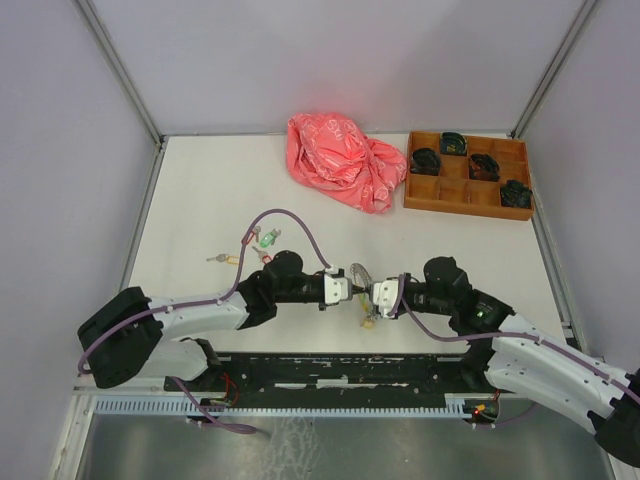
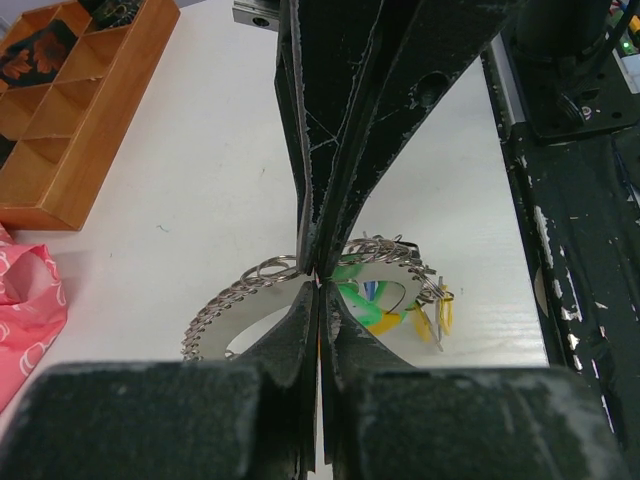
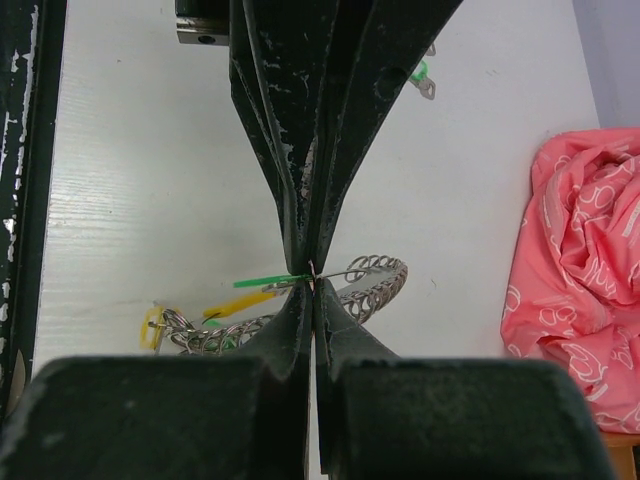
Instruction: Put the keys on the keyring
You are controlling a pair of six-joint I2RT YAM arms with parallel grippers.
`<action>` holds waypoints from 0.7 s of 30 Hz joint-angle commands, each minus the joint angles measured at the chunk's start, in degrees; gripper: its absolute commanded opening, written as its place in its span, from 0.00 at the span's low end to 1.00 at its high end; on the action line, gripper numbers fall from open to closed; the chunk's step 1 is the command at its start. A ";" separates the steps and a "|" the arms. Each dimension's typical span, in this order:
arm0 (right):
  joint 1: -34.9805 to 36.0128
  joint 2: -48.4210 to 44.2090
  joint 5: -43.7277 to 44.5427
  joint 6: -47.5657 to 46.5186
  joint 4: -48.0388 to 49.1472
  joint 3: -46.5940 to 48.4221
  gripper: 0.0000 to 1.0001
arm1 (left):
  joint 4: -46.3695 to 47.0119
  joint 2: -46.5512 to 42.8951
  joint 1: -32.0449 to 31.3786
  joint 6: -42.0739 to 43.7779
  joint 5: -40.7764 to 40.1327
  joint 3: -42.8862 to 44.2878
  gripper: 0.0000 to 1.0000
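The keyring is held off the table between my two grippers. My left gripper is shut on its silvery chain. My right gripper is shut on a green-tagged key right at the chain; the exact pinch point is hidden by the fingers. Yellow tags hang from the ring, and they also show in the right wrist view. Loose keys lie on the table to the left: a green one, a yellow one and two red ones.
A crumpled pink bag lies at the back centre. A wooden compartment tray holding small black bundles stands at the back right. A black rail runs along the near edge.
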 commanded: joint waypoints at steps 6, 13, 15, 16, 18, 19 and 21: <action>0.19 -1.79 -1.48 0.13 9.10 1.55 0.01 | -1.85 2.62 1.23 -5.50 -0.05 1.71 0.03; 0.17 -1.33 -0.51 1.38 9.35 0.57 0.01 | 6.31 2.37 2.47 -13.38 1.04 -0.38 0.03; 0.22 -0.91 0.10 1.75 9.65 0.27 0.01 | 9.98 1.83 2.46 -15.91 0.44 -2.10 0.03; 0.19 -0.65 0.34 2.06 9.78 0.23 0.01 | 11.85 1.67 2.46 -17.43 0.22 -2.98 0.03; 0.20 -0.24 0.30 2.95 11.15 -0.20 0.01 | 15.43 1.69 2.48 -19.50 0.08 -4.48 0.03; 0.19 -0.13 0.09 3.55 11.93 -0.44 0.01 | 17.09 1.85 2.47 -20.33 0.08 -5.03 0.03; 0.21 0.11 -0.20 4.43 13.42 -0.79 0.01 | 19.20 2.27 2.49 -21.52 0.14 -5.62 0.03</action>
